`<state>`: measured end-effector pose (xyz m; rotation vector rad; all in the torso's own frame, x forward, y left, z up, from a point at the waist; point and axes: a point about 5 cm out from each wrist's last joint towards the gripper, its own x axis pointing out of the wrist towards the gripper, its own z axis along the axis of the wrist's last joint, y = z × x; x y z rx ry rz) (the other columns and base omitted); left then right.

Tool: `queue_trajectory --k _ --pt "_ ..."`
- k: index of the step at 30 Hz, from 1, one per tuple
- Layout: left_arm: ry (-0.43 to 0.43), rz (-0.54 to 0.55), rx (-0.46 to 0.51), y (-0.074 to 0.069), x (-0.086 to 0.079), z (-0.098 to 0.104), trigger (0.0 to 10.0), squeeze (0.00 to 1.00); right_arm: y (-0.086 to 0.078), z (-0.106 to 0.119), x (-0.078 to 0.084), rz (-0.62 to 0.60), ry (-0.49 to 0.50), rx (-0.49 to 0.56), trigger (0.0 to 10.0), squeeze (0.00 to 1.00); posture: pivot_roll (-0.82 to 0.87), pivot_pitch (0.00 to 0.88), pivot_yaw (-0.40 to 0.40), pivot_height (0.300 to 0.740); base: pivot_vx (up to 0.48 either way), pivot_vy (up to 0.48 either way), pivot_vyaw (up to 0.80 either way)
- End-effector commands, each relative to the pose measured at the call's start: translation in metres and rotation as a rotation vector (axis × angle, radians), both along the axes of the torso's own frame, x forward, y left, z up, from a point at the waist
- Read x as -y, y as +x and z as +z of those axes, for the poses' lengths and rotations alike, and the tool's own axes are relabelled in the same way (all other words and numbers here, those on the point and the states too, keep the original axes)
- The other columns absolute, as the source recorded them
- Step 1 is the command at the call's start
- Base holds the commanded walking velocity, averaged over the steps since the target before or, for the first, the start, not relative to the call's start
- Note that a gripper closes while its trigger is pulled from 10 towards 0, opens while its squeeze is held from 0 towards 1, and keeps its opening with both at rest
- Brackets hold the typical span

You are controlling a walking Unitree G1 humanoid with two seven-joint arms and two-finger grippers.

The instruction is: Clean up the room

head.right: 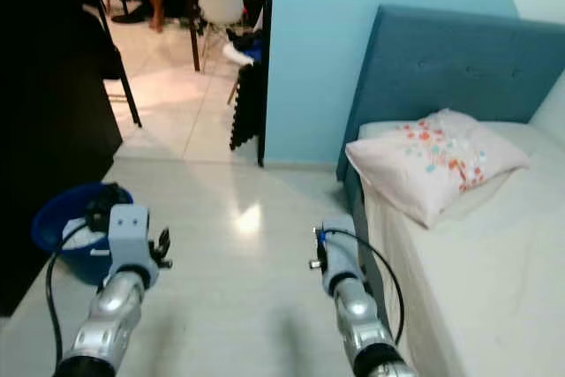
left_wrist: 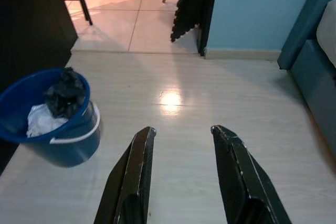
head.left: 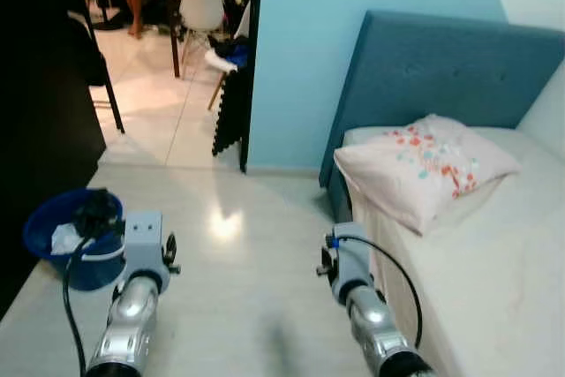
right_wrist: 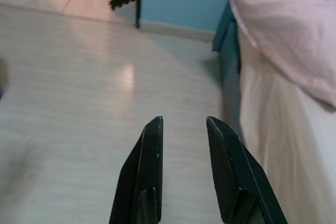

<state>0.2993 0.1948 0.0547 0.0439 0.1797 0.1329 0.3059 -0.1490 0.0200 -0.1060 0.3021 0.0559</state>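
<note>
A bedroom mid-tidy: a blue bucket [left_wrist: 50, 116] by the dark cabinet already holds a black bag and white cloth, the pale floor [head.left: 256, 253] looks bare, and a floral pillow [head.left: 424, 165] lies askew at the head of the bed [head.left: 494, 280], seemingly the job left. The left gripper [left_wrist: 181, 135] hovers over the floor, fingers parted and empty, the bucket near on its outer side. The right gripper [right_wrist: 184, 127], fingers likewise apart and holding nothing, hangs just beside the bed's edge, the pillow ahead and well apart.
</note>
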Motion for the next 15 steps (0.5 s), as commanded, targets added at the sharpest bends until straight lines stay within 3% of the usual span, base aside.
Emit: queue_trajectory --k 1,15 --pt "-0.012 -0.019 -0.004 0.0005 0.0079 -0.0008 10.0 0.0 -0.0018 -0.0021 0.0043 -0.016 -0.001 -0.008 10.0 0.0 0.08 0.0 -0.102 0.74 0.334 0.0 0.0" --pt "-0.001 -0.035 -0.005 0.0034 0.0086 0.0024 10.0 0.0 -0.0006 -0.0008 0.0005 -0.025 0.029 -0.002 10.0 0.0 0.08 0.0 -0.082 0.74 0.335 0.0 0.0"
